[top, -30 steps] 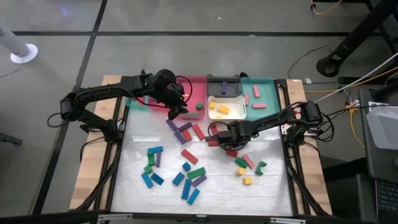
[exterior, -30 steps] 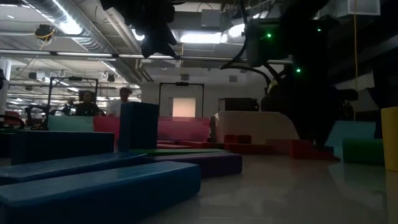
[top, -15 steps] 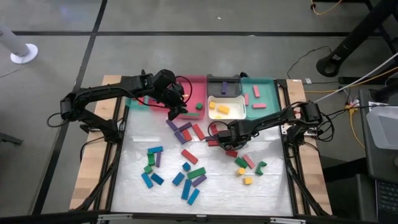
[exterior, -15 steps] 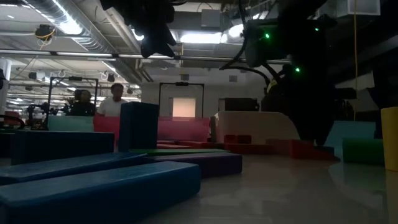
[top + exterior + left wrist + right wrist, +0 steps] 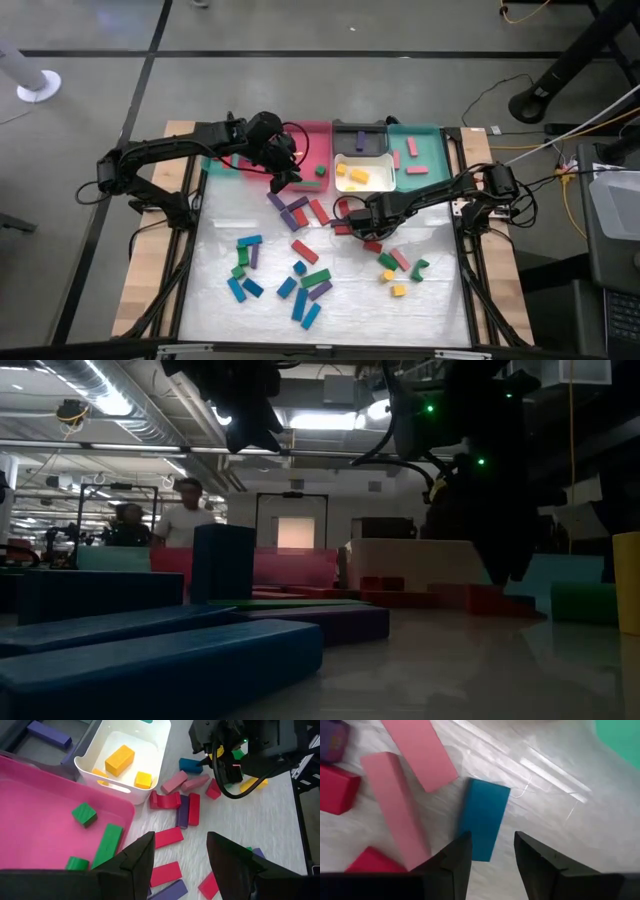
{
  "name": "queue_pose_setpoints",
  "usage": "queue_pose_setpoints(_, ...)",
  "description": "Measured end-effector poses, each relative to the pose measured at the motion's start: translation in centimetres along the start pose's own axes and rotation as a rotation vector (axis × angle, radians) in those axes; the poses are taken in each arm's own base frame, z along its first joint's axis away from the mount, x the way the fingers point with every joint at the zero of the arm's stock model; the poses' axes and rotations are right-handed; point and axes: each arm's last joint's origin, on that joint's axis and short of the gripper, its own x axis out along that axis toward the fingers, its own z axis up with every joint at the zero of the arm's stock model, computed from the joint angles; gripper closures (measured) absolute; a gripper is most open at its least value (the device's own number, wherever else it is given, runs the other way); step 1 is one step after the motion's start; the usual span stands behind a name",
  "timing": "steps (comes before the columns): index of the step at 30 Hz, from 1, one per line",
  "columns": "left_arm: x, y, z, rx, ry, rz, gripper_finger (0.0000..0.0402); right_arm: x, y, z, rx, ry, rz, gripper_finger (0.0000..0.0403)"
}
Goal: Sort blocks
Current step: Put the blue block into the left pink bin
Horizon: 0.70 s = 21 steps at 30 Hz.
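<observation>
Many small blocks lie flat on the white mat: a blue, green and purple group near the front, and red and purple ones in the middle. My left gripper is open and hovers over the near rim of the pink tray, which holds green blocks. My right gripper is open above a blue block that lies flat beside two pink blocks and red ones. In the high view this gripper stands mid-table.
Along the far edge sit the pink tray, a black tray with a purple block, a white tray with yellow blocks and a teal tray with pink blocks. More blocks lie right of centre. People stand in the room behind.
My right gripper has risen a little over the blocks at mid-table. A person in the room behind has walked a little nearer.
</observation>
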Motion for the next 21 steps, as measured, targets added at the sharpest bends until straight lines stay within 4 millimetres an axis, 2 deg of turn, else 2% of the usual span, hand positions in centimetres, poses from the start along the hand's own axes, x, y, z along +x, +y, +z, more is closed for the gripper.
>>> queue_pose_setpoints(11,0.0,0.0,0.0,0.007,0.0,0.0,0.0233,0.2,0.2,0.0,0.01,-0.01,0.023,0.0158)
queue_pose_setpoints(18,0.0,0.0,0.0,0.007,0.002,0.0,0.0233,2.4,0.1,-0.5,0.025,0.001,0.098,0.0151)
queue_pose_setpoints(21,0.0,0.0,0.0,0.006,0.003,0.0,0.0233,2.7,-0.1,-0.6,0.042,0.014,0.092,0.0167)
